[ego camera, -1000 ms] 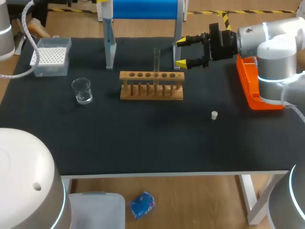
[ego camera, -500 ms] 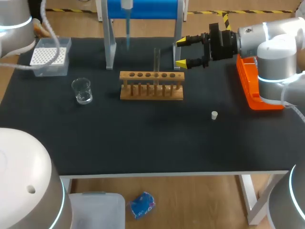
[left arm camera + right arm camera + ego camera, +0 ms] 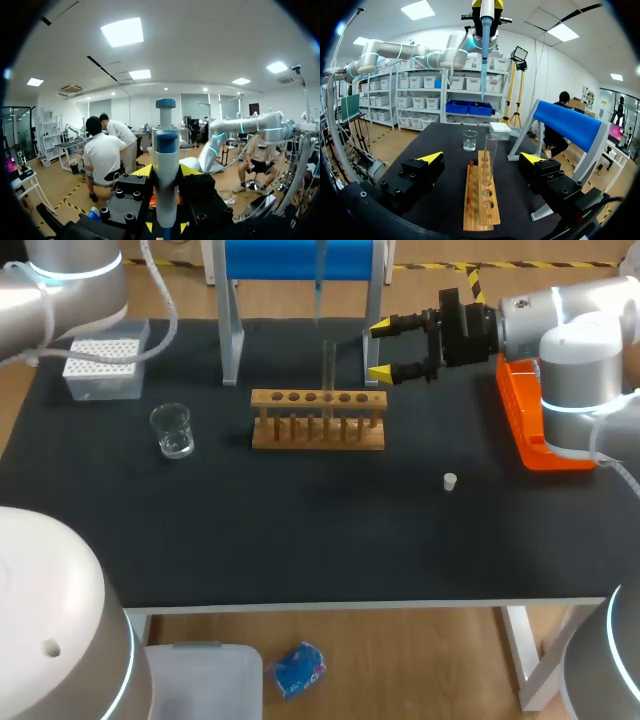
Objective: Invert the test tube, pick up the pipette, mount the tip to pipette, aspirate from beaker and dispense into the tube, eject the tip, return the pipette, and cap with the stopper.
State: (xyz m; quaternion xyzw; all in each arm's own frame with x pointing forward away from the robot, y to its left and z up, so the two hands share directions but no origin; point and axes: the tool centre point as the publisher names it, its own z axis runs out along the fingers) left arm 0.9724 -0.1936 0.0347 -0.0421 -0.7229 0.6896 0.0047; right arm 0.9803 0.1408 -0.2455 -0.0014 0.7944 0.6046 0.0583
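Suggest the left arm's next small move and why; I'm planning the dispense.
Probably lower the pipette toward the tube: the left gripper holds it high, its tip roughly above the upright tube's open mouth, not yet inside.

Black tabletop (image 3: 300, 540), holed light wooden rack (image 3: 318, 438) mid-table, blue-topped metal stand (image 3: 270, 258) behind it, orange plastic container (image 3: 525, 430) at the right edge.

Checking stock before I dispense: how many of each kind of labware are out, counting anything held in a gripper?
clear glass test tube: 1
wooden test tube rack: 1
small clear glass beaker: 1
small white stopper: 1
clear box of white pipette tips: 1
white-and-blue pipette, held in left gripper: 1
Total: 6
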